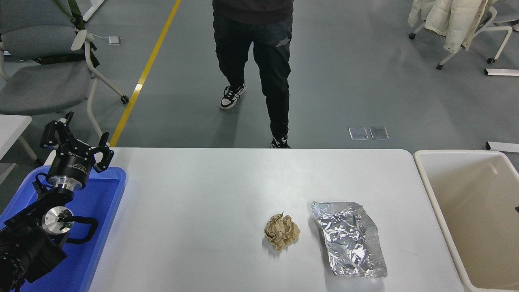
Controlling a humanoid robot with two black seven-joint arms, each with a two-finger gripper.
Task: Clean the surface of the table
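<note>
My left gripper (77, 140) hangs parked over the blue tray (103, 211), fingers spread wide and empty; my right is out of sight; the table surface (202, 194) ahead holds a crumpled paper ball (282, 231) and foil sheet (350, 239), both uncleared.

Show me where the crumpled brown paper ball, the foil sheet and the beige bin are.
crumpled brown paper ball (282, 231), head view, middle of the wad.
foil sheet (350, 239), head view, centre of the wrinkled sheet.
beige bin (423, 168), head view, left rim near its far corner.
</note>
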